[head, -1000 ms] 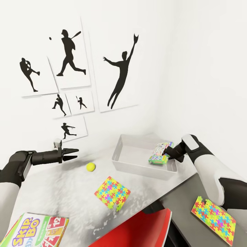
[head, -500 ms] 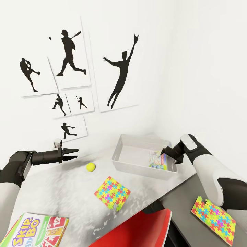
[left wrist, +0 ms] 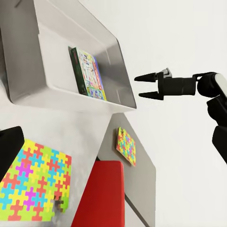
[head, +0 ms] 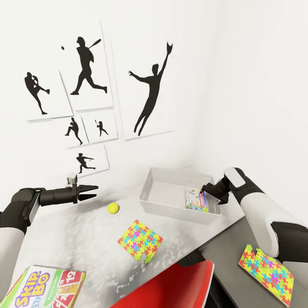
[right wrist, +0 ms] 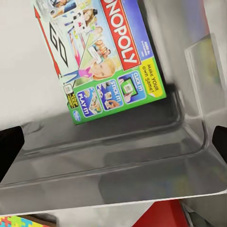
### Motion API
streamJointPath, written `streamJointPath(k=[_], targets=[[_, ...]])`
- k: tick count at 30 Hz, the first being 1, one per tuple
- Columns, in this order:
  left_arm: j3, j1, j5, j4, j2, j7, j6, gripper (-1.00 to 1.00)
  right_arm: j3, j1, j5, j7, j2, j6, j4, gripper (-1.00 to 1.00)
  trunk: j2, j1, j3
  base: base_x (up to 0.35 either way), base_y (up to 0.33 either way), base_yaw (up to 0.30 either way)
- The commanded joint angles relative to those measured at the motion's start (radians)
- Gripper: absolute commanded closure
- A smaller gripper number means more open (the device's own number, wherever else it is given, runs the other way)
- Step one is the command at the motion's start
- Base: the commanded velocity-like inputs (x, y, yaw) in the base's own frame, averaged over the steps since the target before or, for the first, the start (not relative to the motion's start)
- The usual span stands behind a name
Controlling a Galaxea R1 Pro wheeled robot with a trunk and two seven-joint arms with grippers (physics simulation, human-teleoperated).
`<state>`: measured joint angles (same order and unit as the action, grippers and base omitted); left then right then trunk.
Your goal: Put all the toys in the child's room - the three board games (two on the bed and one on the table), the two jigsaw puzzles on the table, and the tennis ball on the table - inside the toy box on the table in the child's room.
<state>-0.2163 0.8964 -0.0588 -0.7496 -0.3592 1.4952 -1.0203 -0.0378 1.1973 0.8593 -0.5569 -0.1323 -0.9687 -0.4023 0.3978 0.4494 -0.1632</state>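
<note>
The light-grey toy box [head: 158, 197] stands at the back of the table [head: 81, 239]. A white-green Monopoly board game [head: 196, 200] lies flat inside it, cover up [right wrist: 99, 56]. My right gripper [head: 207, 194] hangs open just above the box's right end, holding nothing. My left gripper [head: 95, 191] is open over the table's left side, a little behind the tennis ball [head: 113, 208]. One jigsaw puzzle [head: 140, 240] lies mid-table. Another jigsaw puzzle [head: 266, 269] rests on the lower dark section. The Skip-Bo board game [head: 45, 286] lies at the front left.
A red chair [head: 171, 286] is pushed in at the table's front edge, below the nearer puzzle. White walls with black silhouette posters [head: 147, 92] close off the back and right. In the left wrist view the toy box wall [left wrist: 56, 90] faces my open right gripper [left wrist: 139, 87].
The right gripper opened and let go of the white-green board game. The game fell from a tilted hold at the rim and now lies flat in the toy box. The left arm has not moved.
</note>
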Motion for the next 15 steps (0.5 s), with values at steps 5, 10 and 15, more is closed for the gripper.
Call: streamJointPath(k=[5,10,15], targets=[[-0.002,0.001,-0.007,0.000,0.000,0.007,-0.010,-1.00,-0.003,0.001,0.007,-0.009,0.000,-0.002,-0.001,-1.00,0.002,0.001,-0.002,0.000,0.000,0.000],[-0.002,0.001,-0.007,0.000,0.000,0.007,-0.010,-1.00,-0.002,0.000,0.007,-0.009,-0.001,-0.002,-0.021,-1.00,0.002,0.001,-0.001,0.000,0.000,0.000],[-0.002,0.000,-0.008,0.000,-0.001,0.007,-0.010,-1.00,-0.001,-0.001,0.007,-0.009,-0.002,-0.002,-0.043,-1.00,0.002,0.001,0.005,0.000,0.000,0.000]])
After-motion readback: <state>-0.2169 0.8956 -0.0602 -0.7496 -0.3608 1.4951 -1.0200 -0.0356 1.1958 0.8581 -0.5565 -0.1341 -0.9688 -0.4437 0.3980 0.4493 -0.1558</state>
